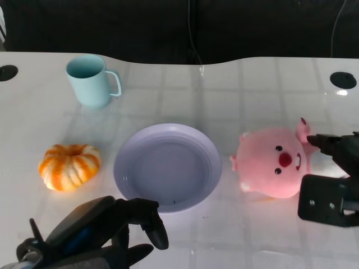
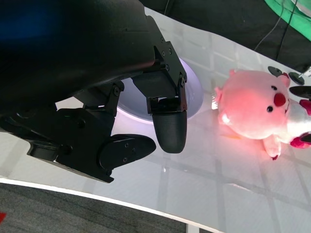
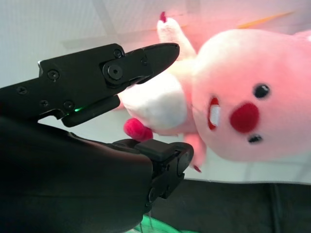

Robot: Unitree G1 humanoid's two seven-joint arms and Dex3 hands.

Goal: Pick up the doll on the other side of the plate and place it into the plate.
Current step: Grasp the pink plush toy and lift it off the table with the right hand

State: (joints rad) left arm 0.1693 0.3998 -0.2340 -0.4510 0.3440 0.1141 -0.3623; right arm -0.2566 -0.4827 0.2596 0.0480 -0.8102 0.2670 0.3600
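Fingers (image 3: 146, 60) of the right hand (image 1: 332, 176) stood apart around the pink doll (image 1: 273, 162), not clamped, as it lay on the white table (image 1: 252, 89) just right of the lavender plate (image 1: 168, 167). The left hand (image 1: 106, 230) hovered empty, fingers closed together, near the plate's front rim.

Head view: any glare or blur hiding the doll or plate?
Head view: glare patches on the table, but doll and plate are sharp. Left wrist view: left hand is a dark close mass, doll overexposed. Right wrist view: right hand is dark, doll soft and pink-washed.
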